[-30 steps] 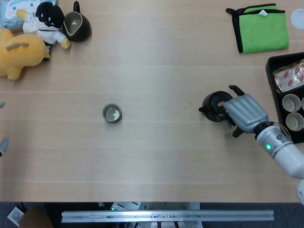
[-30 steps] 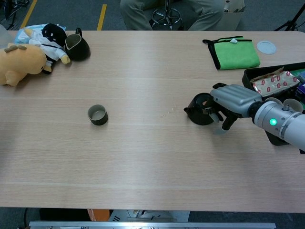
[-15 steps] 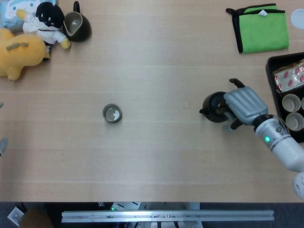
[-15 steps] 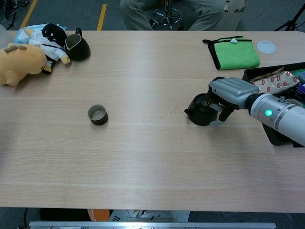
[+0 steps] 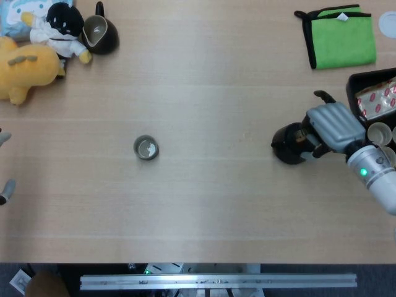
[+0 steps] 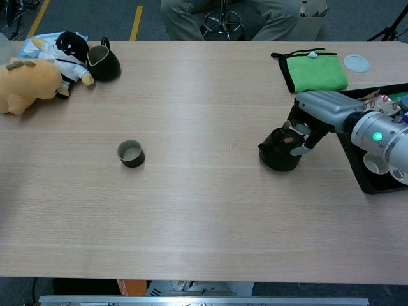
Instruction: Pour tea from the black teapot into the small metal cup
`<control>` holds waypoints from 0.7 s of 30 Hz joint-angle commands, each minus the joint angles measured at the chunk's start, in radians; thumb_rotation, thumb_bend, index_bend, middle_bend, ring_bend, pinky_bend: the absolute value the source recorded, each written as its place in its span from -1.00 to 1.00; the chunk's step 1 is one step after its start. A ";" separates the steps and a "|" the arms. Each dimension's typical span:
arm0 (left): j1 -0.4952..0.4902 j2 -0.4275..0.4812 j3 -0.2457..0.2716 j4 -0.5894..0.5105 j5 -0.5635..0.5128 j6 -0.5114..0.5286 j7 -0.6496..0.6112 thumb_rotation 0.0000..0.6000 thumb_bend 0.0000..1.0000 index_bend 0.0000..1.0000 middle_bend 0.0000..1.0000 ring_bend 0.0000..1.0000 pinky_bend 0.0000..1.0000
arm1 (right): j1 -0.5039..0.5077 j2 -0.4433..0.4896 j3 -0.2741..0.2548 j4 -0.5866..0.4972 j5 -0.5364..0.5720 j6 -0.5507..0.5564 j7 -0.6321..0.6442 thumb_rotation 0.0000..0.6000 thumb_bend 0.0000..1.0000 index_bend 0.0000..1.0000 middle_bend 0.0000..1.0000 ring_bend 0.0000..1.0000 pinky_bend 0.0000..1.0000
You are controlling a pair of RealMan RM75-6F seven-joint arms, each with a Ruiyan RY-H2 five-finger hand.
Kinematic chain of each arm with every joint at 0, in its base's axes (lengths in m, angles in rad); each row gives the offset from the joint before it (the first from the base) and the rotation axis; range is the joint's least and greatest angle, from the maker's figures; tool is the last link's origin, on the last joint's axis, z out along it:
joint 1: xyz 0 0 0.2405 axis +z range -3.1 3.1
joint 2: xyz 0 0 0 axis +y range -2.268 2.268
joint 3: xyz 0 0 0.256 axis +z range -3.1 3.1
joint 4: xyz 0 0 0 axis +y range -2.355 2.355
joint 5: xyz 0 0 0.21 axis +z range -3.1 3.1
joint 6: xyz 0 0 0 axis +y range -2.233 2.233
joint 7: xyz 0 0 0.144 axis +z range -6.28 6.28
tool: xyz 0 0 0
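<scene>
The black teapot (image 5: 288,144) (image 6: 278,152) is at the right of the table, its spout toward the left. My right hand (image 5: 335,126) (image 6: 320,108) grips it from the right side, fingers curled round its handle and top. I cannot tell whether the pot touches the table. The small metal cup (image 5: 146,148) (image 6: 131,153) stands upright left of centre, well apart from the pot. Of my left hand (image 5: 4,185), only two grey fingertips show at the left edge of the head view, spread apart with nothing between them.
A black tray (image 5: 354,93) (image 6: 352,180) with paper cups and packets lies just right of my right hand. A green cloth (image 5: 342,37) (image 6: 317,72) and white lid (image 6: 356,62) sit at the far right. Plush toys (image 5: 28,62) and a dark pitcher (image 5: 99,34) (image 6: 103,62) occupy the far left.
My right hand closed on the teapot's handle and carried the pot a little to the right, toward the tray. The cup has not moved.
</scene>
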 commanded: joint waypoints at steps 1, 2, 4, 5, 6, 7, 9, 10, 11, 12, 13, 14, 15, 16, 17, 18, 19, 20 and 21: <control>-0.002 0.000 0.000 -0.006 0.003 -0.001 0.006 1.00 -0.42 -0.68 -0.72 -0.77 -0.84 | -0.001 0.012 0.003 -0.005 0.000 -0.005 0.009 1.00 -1.00 0.85 0.82 0.64 -0.83; -0.002 0.000 0.000 -0.008 0.003 -0.001 0.008 1.00 -0.42 -0.68 -0.72 -0.77 -0.84 | -0.002 0.015 0.004 -0.006 0.001 -0.005 0.013 1.00 -1.00 0.85 0.82 0.65 -0.83; -0.003 0.000 0.000 -0.012 0.004 -0.002 0.011 1.00 -0.42 -0.68 -0.72 -0.77 -0.84 | -0.002 0.021 0.005 -0.011 0.006 -0.006 0.015 1.00 -1.00 0.87 0.83 0.65 -0.83; -0.003 0.000 0.000 -0.013 0.005 -0.002 0.011 1.00 -0.42 -0.68 -0.72 -0.77 -0.84 | -0.002 0.024 0.006 -0.014 0.008 -0.006 0.016 1.00 -1.00 0.88 0.84 0.66 -0.83; -0.004 0.000 0.000 -0.014 0.006 -0.001 0.012 1.00 -0.42 -0.68 -0.72 -0.77 -0.84 | -0.002 0.026 0.007 -0.016 0.009 -0.005 0.018 1.00 -1.00 0.89 0.85 0.66 -0.83; -0.004 0.000 0.000 -0.016 0.006 -0.001 0.013 1.00 -0.42 -0.68 -0.72 -0.77 -0.84 | -0.002 0.028 0.009 -0.018 0.011 -0.007 0.022 1.00 -1.00 0.91 0.86 0.67 -0.83; -0.004 0.001 0.000 -0.019 0.007 -0.001 0.015 1.00 -0.42 -0.68 -0.72 -0.77 -0.84 | 0.000 0.033 0.011 -0.022 0.015 -0.012 0.027 1.00 -1.00 0.92 0.86 0.67 -0.83; -0.004 0.002 0.000 -0.019 0.007 -0.001 0.016 1.00 -0.42 -0.68 -0.72 -0.77 -0.84 | 0.000 0.035 0.012 -0.023 0.014 -0.012 0.028 1.00 -1.00 0.92 0.86 0.67 -0.83; -0.004 0.002 0.000 -0.021 0.006 -0.001 0.017 1.00 -0.42 -0.68 -0.72 -0.77 -0.84 | 0.001 0.037 0.014 -0.024 0.012 -0.012 0.033 1.00 -1.00 0.92 0.86 0.67 -0.83; -0.004 0.003 0.000 -0.022 0.006 -0.001 0.017 1.00 -0.42 -0.68 -0.72 -0.77 -0.84 | 0.001 0.039 0.016 -0.026 0.010 -0.013 0.037 1.00 -1.00 0.92 0.86 0.67 -0.83; -0.004 0.003 0.000 -0.023 0.006 -0.001 0.017 1.00 -0.42 -0.68 -0.72 -0.77 -0.84 | 0.001 0.041 0.017 -0.028 0.008 -0.015 0.044 1.00 -1.00 0.93 0.86 0.67 -0.83; -0.004 0.004 0.000 -0.024 0.006 -0.001 0.018 1.00 -0.42 -0.68 -0.72 -0.77 -0.84 | 0.001 0.046 0.020 -0.031 0.006 -0.018 0.052 1.00 -1.00 0.93 0.86 0.67 -0.83; -0.005 0.004 0.000 -0.024 0.006 0.000 0.018 1.00 -0.42 -0.68 -0.72 -0.77 -0.84 | 0.001 0.049 0.022 -0.033 0.003 -0.019 0.059 1.00 -1.00 0.94 0.86 0.67 -0.83; -0.005 0.005 0.000 -0.025 0.006 0.000 0.018 1.00 -0.42 -0.68 -0.72 -0.77 -0.84 | 0.001 0.052 0.025 -0.035 -0.003 -0.020 0.069 0.98 -1.00 0.94 0.86 0.67 -0.83; -0.005 0.005 0.000 -0.026 0.006 0.000 0.018 1.00 -0.42 -0.68 -0.72 -0.77 -0.84 | 0.000 0.055 0.026 -0.036 -0.008 -0.019 0.075 0.92 -1.00 0.94 0.86 0.67 -0.83; -0.006 0.005 -0.001 -0.026 0.006 -0.001 0.018 1.00 -0.42 -0.68 -0.72 -0.77 -0.84 | -0.001 0.058 0.027 -0.036 -0.013 -0.018 0.080 0.78 -1.00 0.94 0.86 0.67 -0.83; -0.006 0.005 0.000 -0.027 0.006 -0.001 0.018 1.00 -0.42 -0.68 -0.72 -0.77 -0.84 | -0.001 0.062 0.027 -0.037 -0.020 -0.017 0.085 0.69 -1.00 0.94 0.86 0.67 -0.83; -0.006 0.005 0.000 -0.027 0.006 -0.002 0.019 1.00 -0.42 -0.68 -0.72 -0.77 -0.84 | -0.002 0.065 0.027 -0.036 -0.023 -0.018 0.087 0.57 -1.00 0.94 0.86 0.67 -0.83; -0.006 0.005 0.000 -0.027 0.006 -0.002 0.019 1.00 -0.42 -0.68 -0.72 -0.77 -0.84 | -0.002 0.068 0.027 -0.036 -0.025 -0.018 0.089 0.47 -1.00 0.94 0.86 0.67 -0.83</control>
